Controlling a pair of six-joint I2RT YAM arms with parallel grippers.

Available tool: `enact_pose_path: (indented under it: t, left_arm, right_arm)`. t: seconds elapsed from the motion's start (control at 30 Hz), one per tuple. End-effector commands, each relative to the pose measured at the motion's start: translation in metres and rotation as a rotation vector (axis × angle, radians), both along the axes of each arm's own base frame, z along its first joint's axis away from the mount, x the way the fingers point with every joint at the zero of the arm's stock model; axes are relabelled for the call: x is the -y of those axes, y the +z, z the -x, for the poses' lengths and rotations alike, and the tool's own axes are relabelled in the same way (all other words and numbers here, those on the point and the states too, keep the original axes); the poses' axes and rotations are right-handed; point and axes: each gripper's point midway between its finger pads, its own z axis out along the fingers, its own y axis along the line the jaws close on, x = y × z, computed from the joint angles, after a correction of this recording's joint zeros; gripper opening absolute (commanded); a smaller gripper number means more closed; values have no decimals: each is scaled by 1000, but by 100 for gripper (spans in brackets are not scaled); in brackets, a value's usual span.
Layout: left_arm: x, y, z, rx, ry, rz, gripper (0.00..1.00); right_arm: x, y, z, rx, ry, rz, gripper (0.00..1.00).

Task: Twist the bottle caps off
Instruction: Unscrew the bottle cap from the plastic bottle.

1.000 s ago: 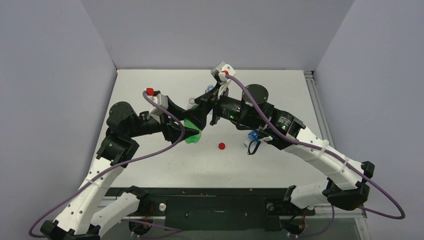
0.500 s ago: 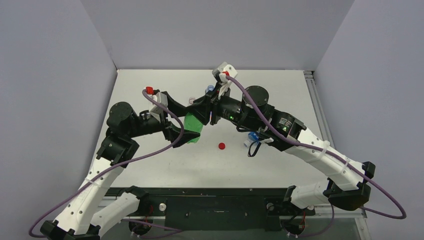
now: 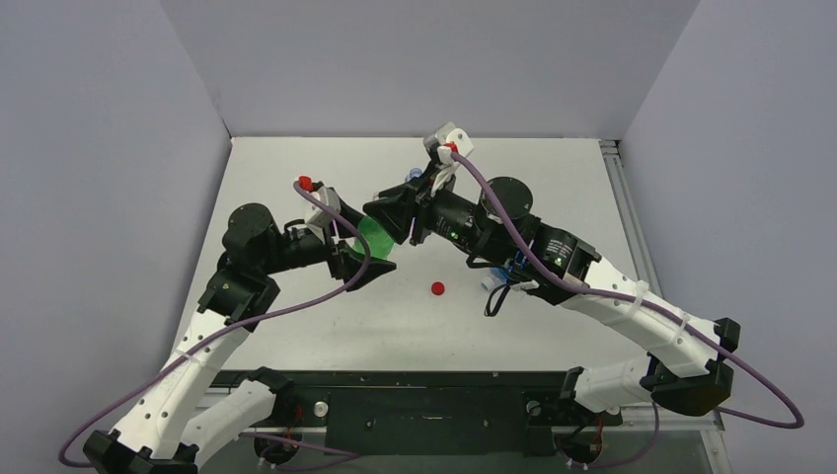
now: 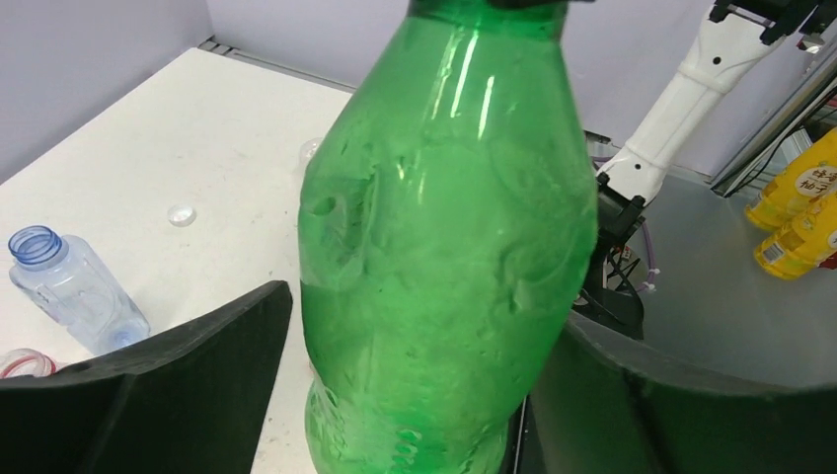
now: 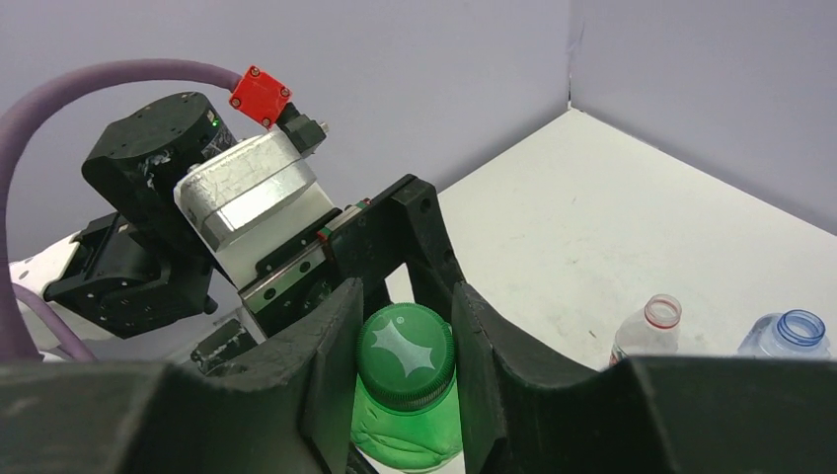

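**Green cap up next – sort the grip before twisting**

Caught the right claw (image 5: pixel 406 326) clamped snug on the green cap (image 5: pixel 405 354), one finger on each side, sitting square over the top of the green bottle (image 4: pixel 444 247). Found the left claw (image 4: pixel 424 326) spread wide around the bottle's belly, fingers flanking the plastic rather than squeezing. Saw the bottle leaning a bit, up in the air well above the worktop (image 3: pixel 326 316) between the two arms. Couldn't make out the base, cut off at the bottom of the left wrist view.

Would've shut the left claw firmly on the belly before any twist. Otherwise, pretty sure, just spinning the whole bottle along with the cap. Would've lined up the right wrist's turn with the neck too, easing upward while turning, and gone gentle on that thin, already dented plastic.

Also spotted a red cap (image 3: pixel 437 288) lying loose on the worktop, just beside the action, plus a blue-necked bottle (image 4: pixel 69 286) and a red-ringed bottle (image 5: pixel 656 331) standing open further off. Reckoned at least two done already.
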Motion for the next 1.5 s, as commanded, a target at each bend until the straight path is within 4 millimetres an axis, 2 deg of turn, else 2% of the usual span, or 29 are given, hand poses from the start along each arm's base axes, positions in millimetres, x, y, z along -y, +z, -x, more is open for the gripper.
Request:
enact_pose_path:
  t: [0.0, 0.1, 0.17, 0.23, 0.37, 0.5, 0.53, 0.57, 0.6, 0.63, 0.67, 0.7, 0.77, 0.83, 0.9, 0.97, 1.07, 1.1, 1.13, 1.17, 1.2, 1.23, 1.27, 1.3, 1.33, 1.37, 1.4, 1.43, 1.47]
  left_arm:
    - [-1, 9, -6, 81, 27, -15, 74]
    - [-4, 14, -10, 110, 60, -9, 35]
    - [-6, 18, -12, 133, 82, 4, 22]
    - [-8, 19, -14, 139, 103, 9, 17]
    - [-7, 25, -13, 139, 99, 33, 8]
    - [-1, 38, 8, 101, -9, 90, 0]
    - [2, 40, 19, 56, -70, 107, 0]
    - [4, 48, 25, 65, -104, 129, 0]
    - [6, 50, 37, 2, -174, 141, 0]
    - [7, 58, 44, 18, -215, 163, 0]
    - [8, 59, 53, -58, -271, 168, 0]
    - [8, 64, 60, -57, -313, 173, 0]
    - [9, 69, 66, -118, -357, 183, 0]
    - [9, 72, 71, -131, -379, 186, 0]
    - [9, 73, 71, -134, -384, 183, 0]
    - [9, 72, 71, -125, -383, 179, 0]
    - [10, 67, 68, -119, -374, 166, 0]
    - [10, 66, 65, -94, -361, 165, 0]
    - [10, 63, 63, -100, -350, 158, 0]
    - [11, 62, 55, -56, -316, 156, 0]
    - [11, 57, 46, -83, -260, 143, 0]
    - [11, 53, 37, -23, -217, 122, 0]
    - [9, 47, 26, -42, -141, 106, 0]
    - [7, 38, 18, -24, -97, 73, 0]
    - [3, 37, 4, -3, -5, 67, 0]
    - [-1, 33, -8, 35, 61, 48, 0]
    - [-6, 31, -18, 52, 133, 44, 0]
    - [-9, 28, -24, 86, 164, 28, 0]
    - [-14, 28, -33, 117, 226, 19, 0]
  right_arm:
    - [-2, 29, 0, 27, -10, -86, 0]
    - [0, 28, -6, 21, -49, -82, 0]
    - [1, 27, -9, 21, -68, -79, 0]
    - [2, 28, -12, 22, -89, -78, 0]
    - [0, 29, -14, 29, -99, -74, 0]
    - [-2, 38, -4, 63, -22, -88, 0]
    - [-2, 42, 6, 76, 39, -102, 0]
    - [1, 50, 7, 83, 58, -136, 0]
    - [0, 53, 20, 97, 142, -153, 0]
    - [4, 64, 20, 102, 169, -206, 0]
    - [4, 67, 37, 117, 271, -222, 0]
    - [8, 78, 40, 130, 311, -269, 0]
    - [10, 85, 70, 163, 498, -290, 0]
    - [12, 89, 89, 182, 608, -302, 0]
    - [12, 89, 99, 192, 681, -296, 0]
    - [14, 90, 101, 198, 696, -282, 0]
    - [15, 81, 87, 191, 638, -229, 0]
    - [18, 86, 76, 199, 562, -233, 15]
    - [19, 75, 63, 178, 493, -185, 25]
    - [27, 83, 35, 171, 310, -197, 42]
    - [35, 77, 13, 151, 167, -172, 51]
    - [45, 81, 4, 166, 89, -166, 64]
    - [54, 75, -12, 143, -33, -146, 69]
    - [57, 76, -13, 153, -71, -134, 75]
    - [67, 72, -24, 135, -168, -114, 77]
    - [65, 72, -22, 143, -184, -97, 79]
    - [71, 65, -29, 125, -257, -68, 80]
    - [65, 66, -27, 124, -264, -53, 80]
    - [65, 62, -34, 109, -313, -26, 81]
